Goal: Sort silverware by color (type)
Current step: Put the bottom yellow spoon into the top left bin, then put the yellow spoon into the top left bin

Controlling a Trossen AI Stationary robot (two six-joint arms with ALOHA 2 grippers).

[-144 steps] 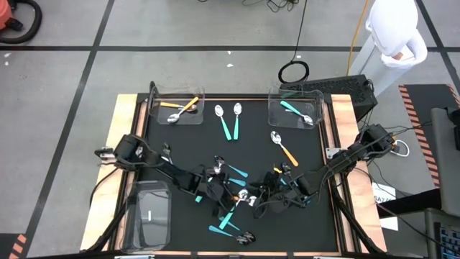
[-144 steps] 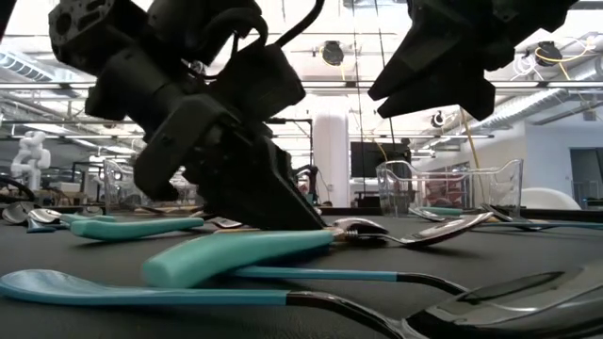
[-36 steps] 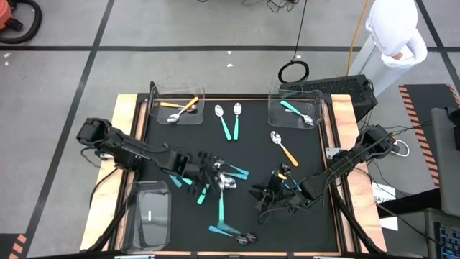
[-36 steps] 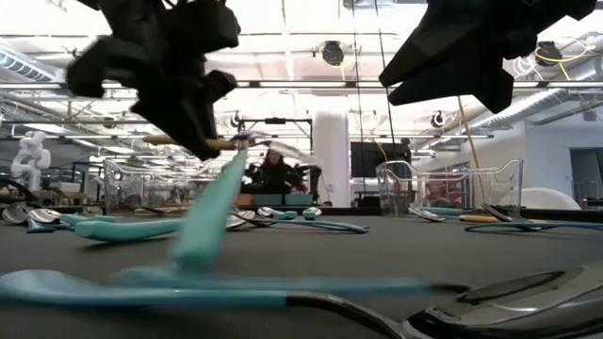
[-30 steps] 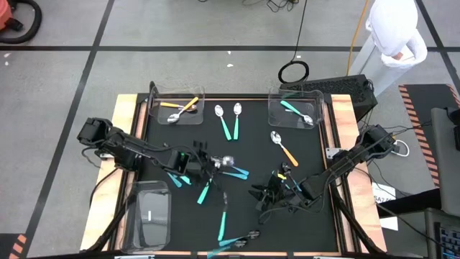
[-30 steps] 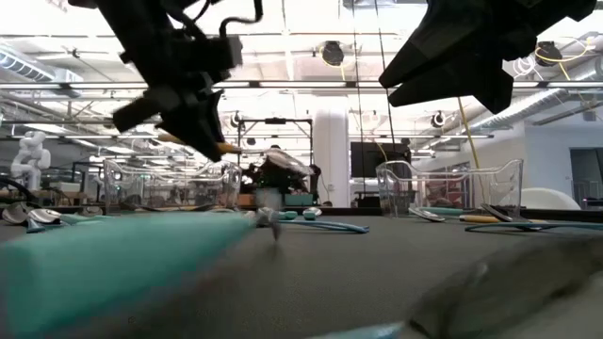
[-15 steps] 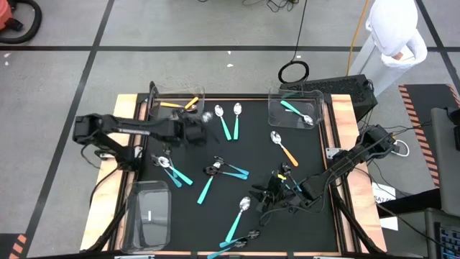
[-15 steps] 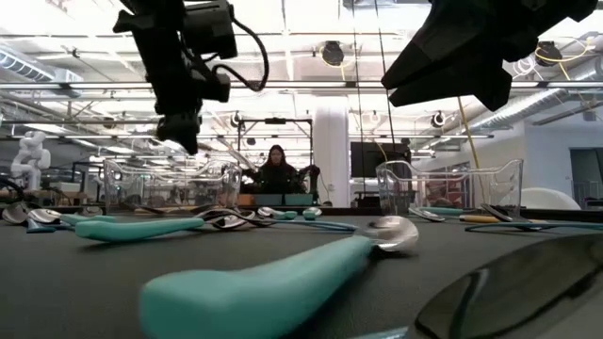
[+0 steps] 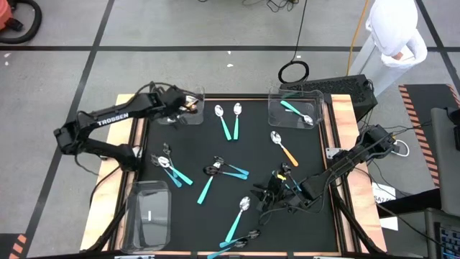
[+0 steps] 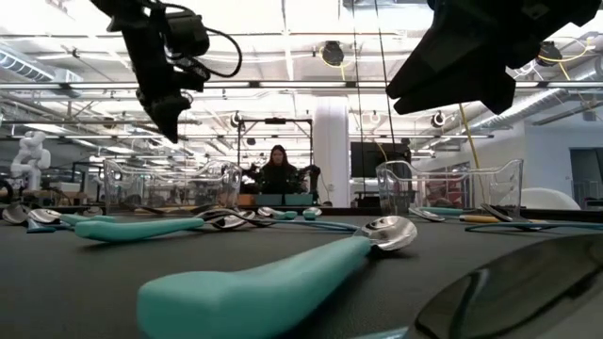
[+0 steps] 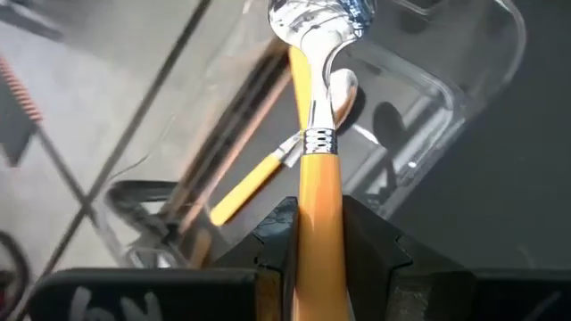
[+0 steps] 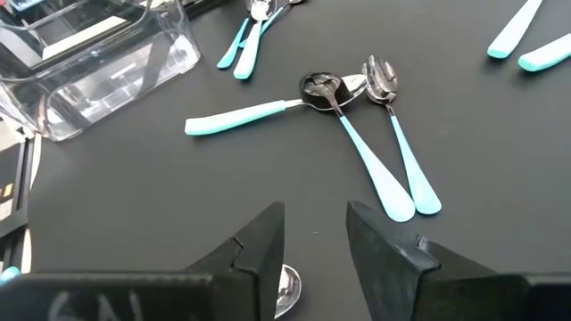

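Observation:
My left gripper hangs over the clear far-left bin, shut on an orange-handled spoon whose silver head sticks out ahead of the fingers. Orange spoons lie on that bin's floor. Several teal-handled spoons lie flat on the black mat; one orange spoon lies at the right. My right gripper hovers over the mat's near right, open, with nothing between its fingers. My left gripper pinches the spoon's orange handle between its two fingers, a short way back from the silver collar. The handle runs along the fingers, head foremost. The fingers slant down toward the far right. The spoon is lifted clear above the bin.
A clear bin at the far right holds a teal spoon. Another clear bin stands at the near left. Two teal spoons lie between the far bins. A person sits in the room behind the table.
My left gripper has swung from the mat's middle toward the far-left bin, rising and rolling, with the orange spoon still in its fingers. A teal spoon on the mat's near middle has slid and turned, then come to rest.

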